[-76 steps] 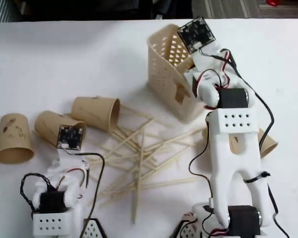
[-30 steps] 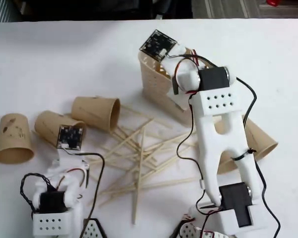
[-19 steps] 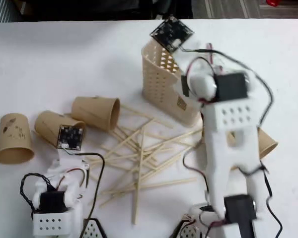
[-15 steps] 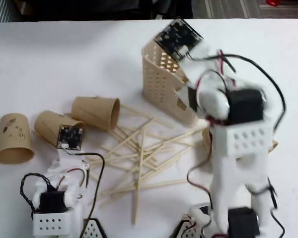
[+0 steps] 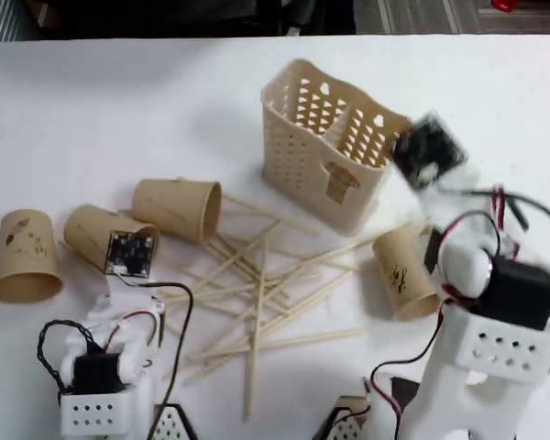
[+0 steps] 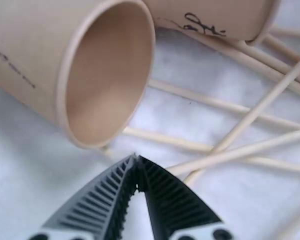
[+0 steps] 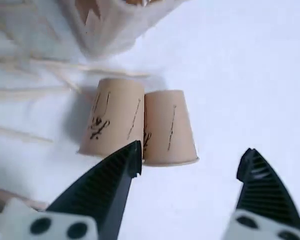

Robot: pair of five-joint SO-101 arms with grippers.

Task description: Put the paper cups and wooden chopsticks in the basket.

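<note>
My left claw pinched together on nothing at the mouth of a tipped cup, my right claw spread wide near two cups beside the basket, chopsticks strewn over the table

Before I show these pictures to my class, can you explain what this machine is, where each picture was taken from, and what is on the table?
These are two small robot arms, a left arm and a right arm, at a white table. One picture looks down from above; the other two come from a camera on each wrist. On the table are a basket, scattered wooden chopsticks and paper cups. The left gripper is shut and empty, near a cup on its side. The right gripper is open and empty, facing two cups.
</note>
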